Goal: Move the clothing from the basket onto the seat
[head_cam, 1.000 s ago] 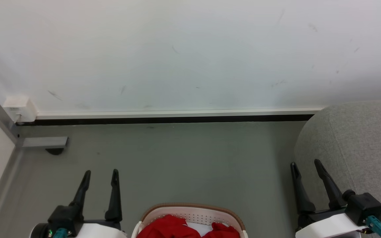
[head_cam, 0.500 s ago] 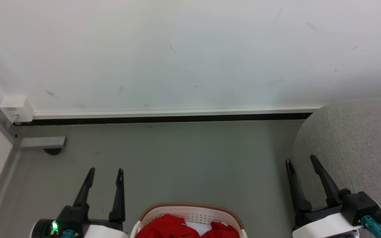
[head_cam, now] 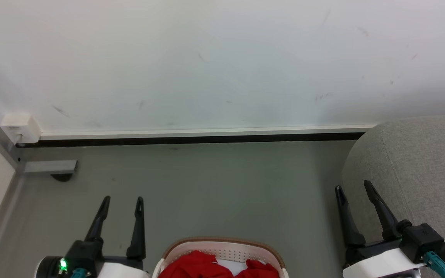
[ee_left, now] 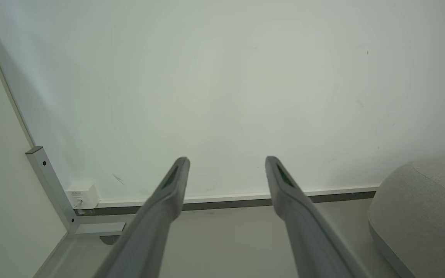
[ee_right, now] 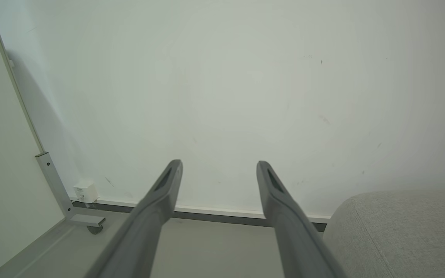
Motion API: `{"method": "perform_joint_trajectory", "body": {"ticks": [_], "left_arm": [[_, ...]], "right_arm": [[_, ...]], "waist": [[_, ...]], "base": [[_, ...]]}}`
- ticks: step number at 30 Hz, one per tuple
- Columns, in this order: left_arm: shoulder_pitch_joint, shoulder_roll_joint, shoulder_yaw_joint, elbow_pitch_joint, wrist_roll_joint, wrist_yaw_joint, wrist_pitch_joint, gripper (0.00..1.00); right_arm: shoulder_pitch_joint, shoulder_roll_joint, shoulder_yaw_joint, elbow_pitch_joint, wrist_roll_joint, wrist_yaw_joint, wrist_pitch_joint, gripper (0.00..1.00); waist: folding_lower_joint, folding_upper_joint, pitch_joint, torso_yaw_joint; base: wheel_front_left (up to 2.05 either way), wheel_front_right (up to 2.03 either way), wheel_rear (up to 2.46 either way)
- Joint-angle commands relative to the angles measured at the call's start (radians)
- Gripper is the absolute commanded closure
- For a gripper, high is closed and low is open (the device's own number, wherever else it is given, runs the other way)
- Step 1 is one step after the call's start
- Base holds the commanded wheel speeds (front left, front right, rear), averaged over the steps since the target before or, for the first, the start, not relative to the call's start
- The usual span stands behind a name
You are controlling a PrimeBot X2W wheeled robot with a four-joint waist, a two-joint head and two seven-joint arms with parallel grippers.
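Left gripper [head_cam: 123,199]: fingers apart, over the floor left of the laundry basket [head_cam: 222,241].
Right gripper [head_cam: 352,186]: fingers apart, beside the grey seat [head_cam: 423,162].
Clothing [head_cam: 199,265]: red, possibly jerseys, bunched inside the laundry basket.

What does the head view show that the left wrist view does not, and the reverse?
The head view adds the basket with red clothing inside, and the open right gripper. The left wrist view adds dark slots on the fingers of the left gripper. Shared: that open gripper, the seat, the floor, the wall and the white box at its foot.
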State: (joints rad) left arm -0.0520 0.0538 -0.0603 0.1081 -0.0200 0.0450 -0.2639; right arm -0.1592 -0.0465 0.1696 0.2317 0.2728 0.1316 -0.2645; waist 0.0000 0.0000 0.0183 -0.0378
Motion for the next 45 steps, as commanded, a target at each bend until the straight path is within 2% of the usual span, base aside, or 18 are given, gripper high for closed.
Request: {"method": "perform_joint_trajectory", "body": {"ticks": [1, 16, 25, 29, 31, 35, 45], "left_arm": [[0.004, 0.005, 0.004, 0.0, 0.0, 0.003, -0.001, 0.0], [-0.017, 0.002, 0.008, 0.003, -0.016, -0.014, -0.001, 0.0], [-0.075, 0.001, 0.0, 0.031, -0.024, -0.037, -0.001, 0.0], [-0.107, 0.005, -0.009, 0.072, -0.029, -0.071, -0.001, 0.0], [-0.12, 0.013, -0.02, 0.115, -0.032, -0.103, -0.001, 0.0], [-0.174, 0.038, -0.035, 0.23, -0.038, -0.139, -0.001, 0.0], [-0.371, 0.1, -0.141, 0.563, -0.035, -0.173, 0.001, 0.0]], "right_arm": [[-0.005, -0.007, -0.001, 0.001, 0.005, -0.002, 0.0, 0.0], [-0.014, -0.007, -0.018, -0.017, 0.037, -0.002, 0.0, 0.0], [-0.052, -0.007, -0.039, -0.043, 0.04, -0.002, 0.0, 0.0], [-0.073, -0.006, -0.045, -0.06, 0.047, -0.002, 0.0, 0.0], [-0.084, -0.006, -0.048, -0.067, 0.052, -0.002, 0.0, 0.0], [-0.109, -0.006, -0.047, -0.081, 0.063, -0.002, 0.0, 0.0], [-0.18, -0.004, -0.08, -0.128, 0.114, -0.002, 0.0, 0.0]], "waist": [[0.0, 0.0, 0.0, 0.0], [0.0, 0.0, 0.034, -0.018], [0.0, 0.0, 0.143, -0.063], [0.0, 0.0, 0.209, -0.102], [0.0, 0.0, 0.241, -0.122], [0.0, 0.0, 0.313, -0.161], [0.0, 0.0, 0.48, -0.248]], "base": [[0.0, 0.0, 0.0], [0.0, 0.0, 0.0], [0.0, 0.0, 0.0], [0.0, 0.0, 0.0], [0.0, 0.0, 0.0], [0.0, 0.0, 0.0], [0.0, 0.0, 0.0]]}}
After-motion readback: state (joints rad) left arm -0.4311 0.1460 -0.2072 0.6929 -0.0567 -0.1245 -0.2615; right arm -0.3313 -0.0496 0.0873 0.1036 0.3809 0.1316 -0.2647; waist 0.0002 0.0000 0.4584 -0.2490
